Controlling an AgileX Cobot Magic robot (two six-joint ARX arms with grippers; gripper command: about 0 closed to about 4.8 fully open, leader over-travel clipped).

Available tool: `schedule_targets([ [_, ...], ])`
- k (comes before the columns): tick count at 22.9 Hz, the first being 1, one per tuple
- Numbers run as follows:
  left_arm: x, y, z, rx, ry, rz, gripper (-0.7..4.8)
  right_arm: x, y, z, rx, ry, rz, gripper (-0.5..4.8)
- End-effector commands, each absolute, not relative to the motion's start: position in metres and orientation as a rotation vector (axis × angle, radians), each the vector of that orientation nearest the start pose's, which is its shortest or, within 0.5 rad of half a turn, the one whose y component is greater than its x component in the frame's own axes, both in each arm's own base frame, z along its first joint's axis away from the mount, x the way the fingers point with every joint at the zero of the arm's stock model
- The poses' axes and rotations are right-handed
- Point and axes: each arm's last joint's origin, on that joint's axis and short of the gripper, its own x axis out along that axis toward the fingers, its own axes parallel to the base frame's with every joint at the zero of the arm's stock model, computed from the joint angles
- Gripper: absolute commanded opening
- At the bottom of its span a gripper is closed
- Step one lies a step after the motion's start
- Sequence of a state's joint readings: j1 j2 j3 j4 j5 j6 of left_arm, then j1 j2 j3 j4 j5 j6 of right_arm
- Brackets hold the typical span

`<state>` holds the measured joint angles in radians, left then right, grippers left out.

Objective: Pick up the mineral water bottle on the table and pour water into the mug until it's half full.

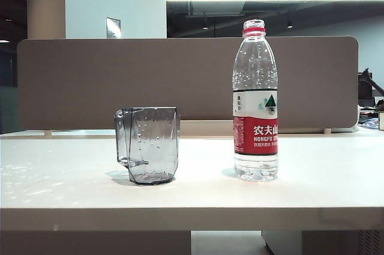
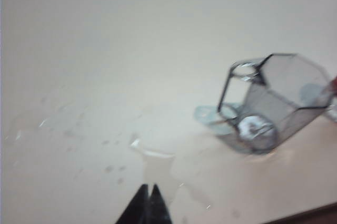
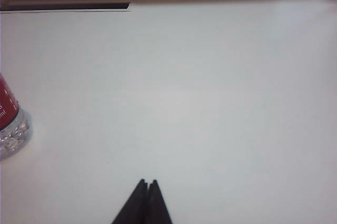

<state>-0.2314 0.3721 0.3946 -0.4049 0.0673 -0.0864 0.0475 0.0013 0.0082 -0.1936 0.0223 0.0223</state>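
On the worktop [image 1: 312,183] the bottle [image 1: 255,102] stands upright, cap off, its red neck ring showing, with water [image 1: 256,168] visible in its clear base below the red-and-white label. The mug [image 1: 149,144] stands upright well to the left of it, handle turned left, droplets clinging inside its grey faceted wall. Small puddles and drops lie on the worktop near the mug. The left end effector [image 2: 148,188] hangs short of the wet patch beside the mug, its two dark fingertips pressed together, holding nothing. The right end effector [image 3: 147,183] hovers over bare worktop, well apart from the bottle's base, fingertips likewise closed and empty.
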Motion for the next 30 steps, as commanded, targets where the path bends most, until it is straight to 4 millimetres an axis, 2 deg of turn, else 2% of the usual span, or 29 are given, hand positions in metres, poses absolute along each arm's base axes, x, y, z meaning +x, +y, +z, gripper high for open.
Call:
schedule_targets([
  [1,0.106,-0.035,0.253,-0.045,0.356,-0.346,-0.05,0.096,0.004,0.146,0.019,0.182,0.024,-0.05],
  [5,0.109,-0.042,0.28,-0.042,0.318,-0.402,-0.05,0.096,0.004,0.146,0.019,0.182,0.023,-0.05],
  [7,0.108,-0.047,0.287,-0.04,0.31,-0.447,-0.05,0.096,0.004,0.146,0.019,0.182,0.023,-0.05],
  [12,0.102,-0.057,0.283,0.022,0.344,-0.55,-0.05,0.096,0.004,0.146,0.019,0.182,0.023,-0.05],
  [30,0.106,-0.059,0.281,0.017,0.37,-0.543,-0.05,0.096,0.004,0.146,0.021,0.18,0.025,-0.05],
])
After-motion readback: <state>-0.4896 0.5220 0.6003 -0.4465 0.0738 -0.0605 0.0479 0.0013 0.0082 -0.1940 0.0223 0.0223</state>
